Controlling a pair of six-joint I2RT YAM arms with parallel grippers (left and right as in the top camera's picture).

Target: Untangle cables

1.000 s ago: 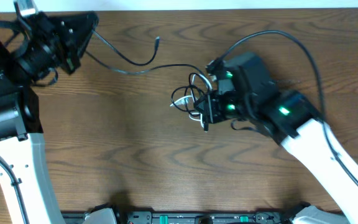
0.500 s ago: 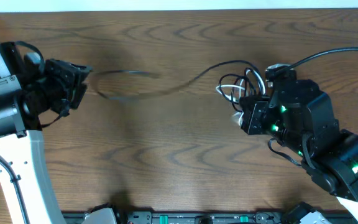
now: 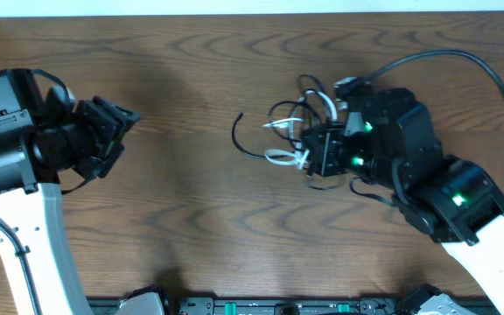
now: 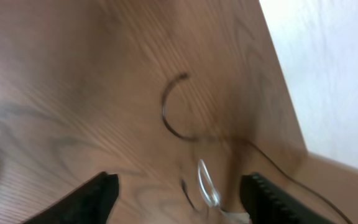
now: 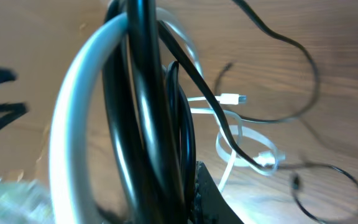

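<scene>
The cables (image 3: 289, 131) form a loose black and white tangle right of the table's middle. One black end (image 3: 239, 138) curls out to the left above the wood. My right gripper (image 3: 310, 156) is shut on the bundle's right side. Its wrist view shows black strands (image 5: 143, 106) and a white strand (image 5: 73, 124) pressed against its finger (image 5: 211, 198), with a white plug (image 5: 232, 98) and white loop (image 5: 253, 148) hanging above the table. My left gripper (image 3: 122, 131) stands open at the far left, well apart from the tangle. Between its fingers (image 4: 98, 196) a white loop and a black end show beyond, with the curled black end (image 4: 166, 115) ahead.
The thick black cable (image 3: 462, 61) of the right arm arcs over the table's back right. The table's far edge (image 3: 252, 12) meets a white wall. The left arm's body (image 3: 11, 131) stands over the left edge.
My left gripper has let go of the black cable and opened. The stretched black strand has sprung back towards the tangle. My right gripper has shifted right, then partly back left, with the bundle.
</scene>
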